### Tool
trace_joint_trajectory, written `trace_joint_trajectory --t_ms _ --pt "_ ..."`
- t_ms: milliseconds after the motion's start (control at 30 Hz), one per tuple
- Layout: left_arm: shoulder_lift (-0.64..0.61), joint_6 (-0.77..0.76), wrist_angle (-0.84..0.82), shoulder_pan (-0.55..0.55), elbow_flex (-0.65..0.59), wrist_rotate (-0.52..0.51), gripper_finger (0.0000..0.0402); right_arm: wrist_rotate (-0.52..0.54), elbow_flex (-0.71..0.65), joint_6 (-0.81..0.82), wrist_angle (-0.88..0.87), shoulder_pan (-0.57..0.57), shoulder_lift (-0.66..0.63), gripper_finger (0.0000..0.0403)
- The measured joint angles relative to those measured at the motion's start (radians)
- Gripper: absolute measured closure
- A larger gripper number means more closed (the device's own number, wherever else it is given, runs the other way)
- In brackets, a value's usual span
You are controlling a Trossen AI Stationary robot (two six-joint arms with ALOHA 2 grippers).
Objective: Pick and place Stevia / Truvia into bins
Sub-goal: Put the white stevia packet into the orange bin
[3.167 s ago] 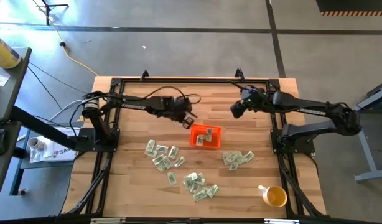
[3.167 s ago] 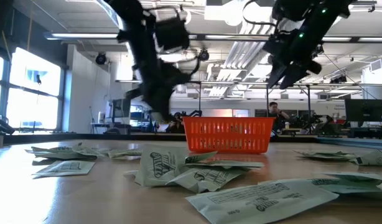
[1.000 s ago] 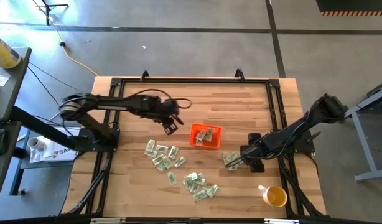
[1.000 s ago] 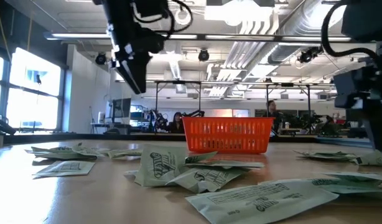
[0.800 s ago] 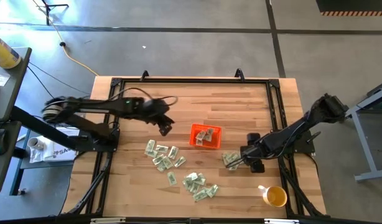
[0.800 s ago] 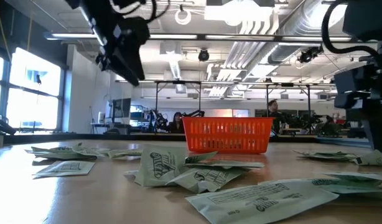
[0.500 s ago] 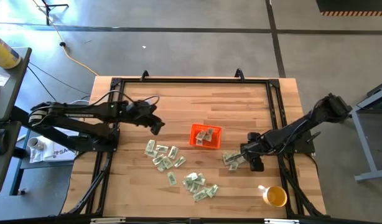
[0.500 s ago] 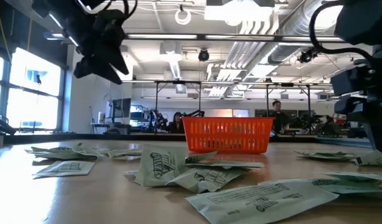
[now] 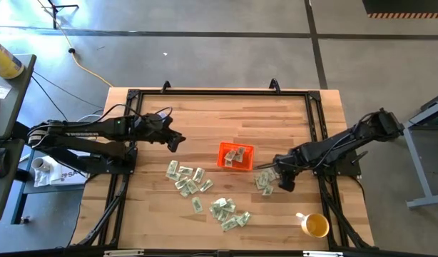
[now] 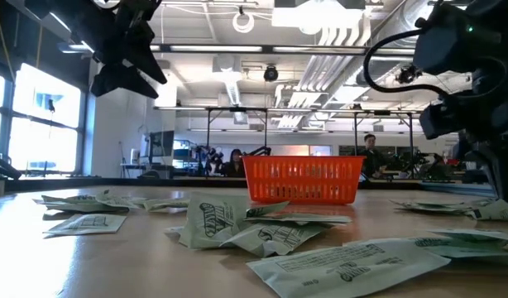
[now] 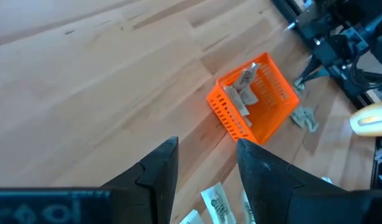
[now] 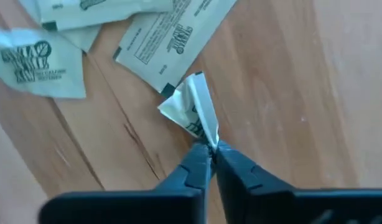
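The right gripper [image 12: 211, 149] pinches a crumpled pale green and white paper sweetener packet [image 12: 192, 111] by one corner, its long axis pointing away from the fingertips, above the wooden table [image 9: 290, 121] right of the shallow bright-orange plastic bin [image 9: 235, 155]. The left gripper [image 11: 206, 165], fingers apart, hovers left of the bin.

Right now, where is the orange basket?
In the high view the orange bin sits mid-table, slightly right of centre, between the left gripper and the right gripper, with loose packets nearby.

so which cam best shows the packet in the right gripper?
Right wrist view: the packet is pinched, crumpled, at the right gripper tips. High view shows only a speck at that gripper; the low and left wrist views don't resolve it.
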Motion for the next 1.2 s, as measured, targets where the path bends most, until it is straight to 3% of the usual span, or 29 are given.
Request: trace_joint_trajectory --t_ms 200,333,533,733,1000,1200 --pt "0.000 0.030 0.000 0.000 0.000 -0.003 0.0204 0.125 0.112 0.148 -0.056 -0.005 -0.102 0.0389" --pt "0.000 0.052 -0.001 0.000 0.000 -0.003 0.0204 0.188 0.201 0.101 0.032 -0.062 -0.106 0.0394" --pt "-0.005 0.091 -0.015 0.000 0.000 0.015 0.0204 0.123 0.294 -0.020 0.185 -0.211 0.067 0.0392" --pt "-0.040 0.111 -0.116 0.000 0.000 0.035 0.0204 0.132 0.466 -0.106 0.204 -0.242 0.263 0.0392" --pt "-0.155 0.190 -0.232 0.000 0.000 0.034 0.0204 0.104 0.609 -0.024 0.148 -0.233 0.394 0.0269" --pt "-0.235 0.233 -0.251 0.000 0.000 0.034 0.0204 0.223 0.638 0.076 -0.022 -0.184 0.370 0.0177"
